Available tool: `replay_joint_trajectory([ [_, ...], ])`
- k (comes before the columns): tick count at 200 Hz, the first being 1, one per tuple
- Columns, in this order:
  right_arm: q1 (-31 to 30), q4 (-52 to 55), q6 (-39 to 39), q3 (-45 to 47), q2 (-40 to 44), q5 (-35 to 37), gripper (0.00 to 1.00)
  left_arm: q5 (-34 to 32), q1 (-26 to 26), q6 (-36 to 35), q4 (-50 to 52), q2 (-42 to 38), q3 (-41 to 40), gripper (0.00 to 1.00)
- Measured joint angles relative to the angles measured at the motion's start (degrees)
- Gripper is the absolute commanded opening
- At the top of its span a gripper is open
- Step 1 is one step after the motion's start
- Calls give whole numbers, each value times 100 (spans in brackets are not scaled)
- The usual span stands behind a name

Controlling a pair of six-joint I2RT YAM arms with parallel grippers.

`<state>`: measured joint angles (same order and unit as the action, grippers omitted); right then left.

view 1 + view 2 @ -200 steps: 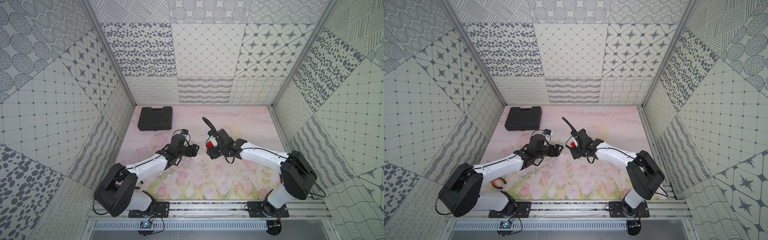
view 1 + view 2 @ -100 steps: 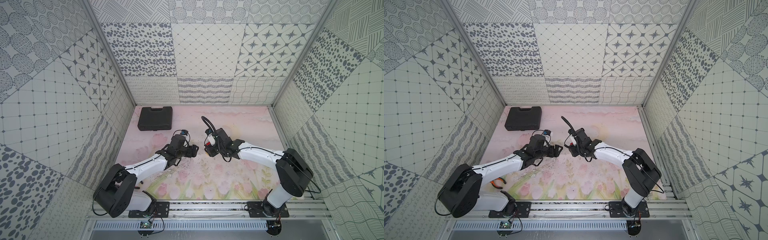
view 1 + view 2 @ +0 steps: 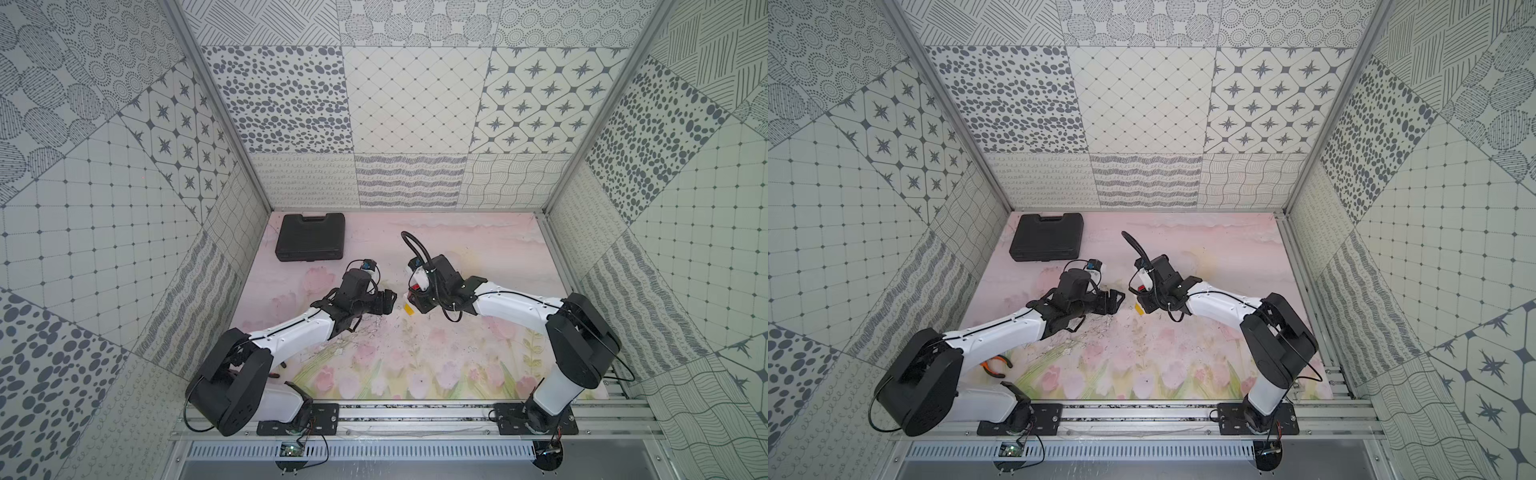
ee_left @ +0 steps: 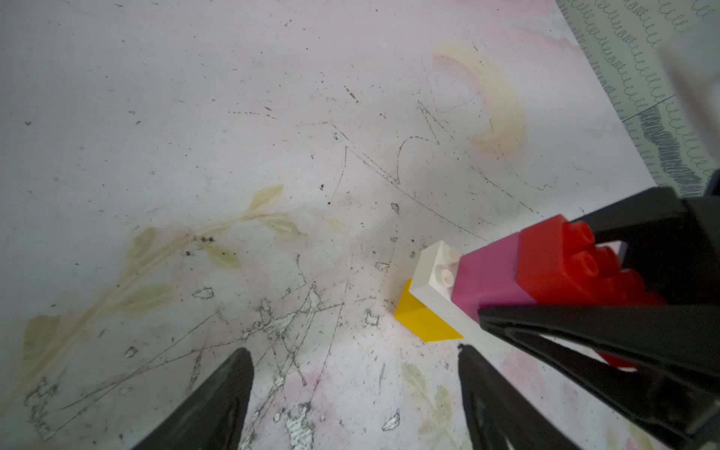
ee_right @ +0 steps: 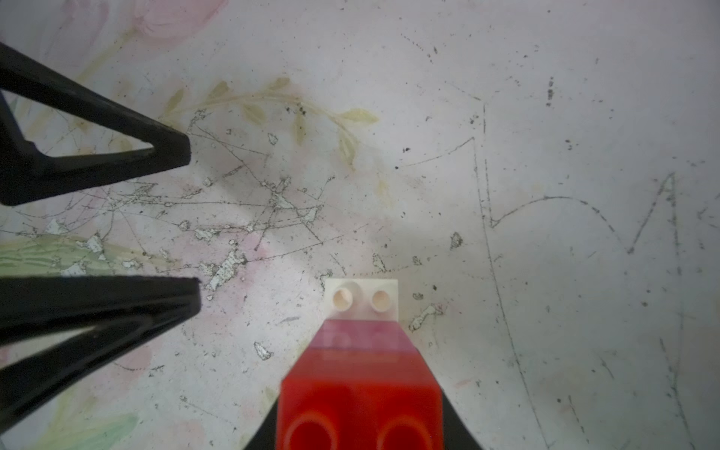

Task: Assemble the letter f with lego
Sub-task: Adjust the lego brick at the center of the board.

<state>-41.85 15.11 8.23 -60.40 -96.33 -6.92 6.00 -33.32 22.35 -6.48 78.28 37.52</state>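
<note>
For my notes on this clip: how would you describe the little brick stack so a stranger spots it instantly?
Start at the pink floral mat and follow the right arm to the right gripper near its middle. The brick stack is held there, yellow end lowest. Its bands of yellow, white, pink and red set it apart from the plain black case at the back.

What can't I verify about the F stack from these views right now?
- Yellow brick: hidden in the right wrist view beneath the white brick and blurred red brick.
- F stack: tiny in both top views, mostly under the right end effector.
- One flank of the stack: left wrist view, covered by that end effector's finger.
</note>
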Motion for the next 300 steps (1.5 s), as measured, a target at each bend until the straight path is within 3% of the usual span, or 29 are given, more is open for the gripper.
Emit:
replay_joint_trajectory([
  [97,387,1108,-356,-997,-398,-1364,37,-153,0,-46,195,-238,9,84],
  [203,1102,2575,-1029,-2557,-1996,-3521,40,-243,0,-177,363,-490,9,85],
  [300,1296,2793,-1014,-2857,-2310,-3888,53,-302,0,-203,501,-522,9,85],
])
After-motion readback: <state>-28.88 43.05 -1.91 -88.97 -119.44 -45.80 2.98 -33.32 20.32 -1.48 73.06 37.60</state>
